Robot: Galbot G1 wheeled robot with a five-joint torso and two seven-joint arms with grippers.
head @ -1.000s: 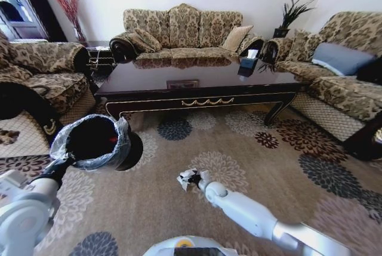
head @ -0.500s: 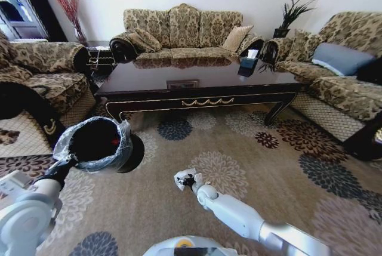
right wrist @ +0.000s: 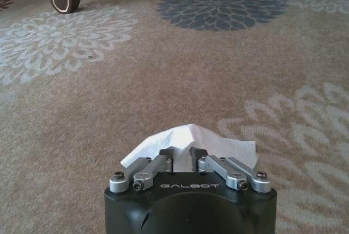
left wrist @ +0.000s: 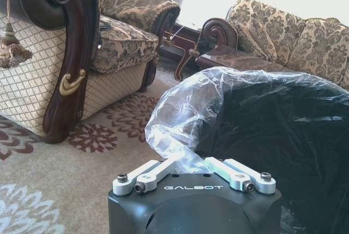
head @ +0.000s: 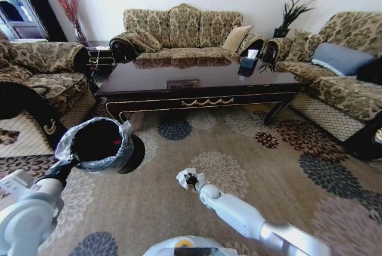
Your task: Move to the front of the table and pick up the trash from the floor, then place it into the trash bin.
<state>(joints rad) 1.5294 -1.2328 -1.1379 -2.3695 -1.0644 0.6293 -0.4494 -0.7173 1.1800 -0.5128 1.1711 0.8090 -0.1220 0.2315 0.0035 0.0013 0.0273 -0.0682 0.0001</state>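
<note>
The right claw [head: 190,179] is closing on the white tissue [right wrist: 188,138], near the carpet. The left claw [left wrist: 193,164] grips the trash bin [head: 98,144] by its rim. Next, the tissue needs to go over the bin's open mouth.

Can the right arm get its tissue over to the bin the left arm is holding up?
Probably yes: the right gripper is closing on the tissue, and open carpet lies between it and the bin.
</note>
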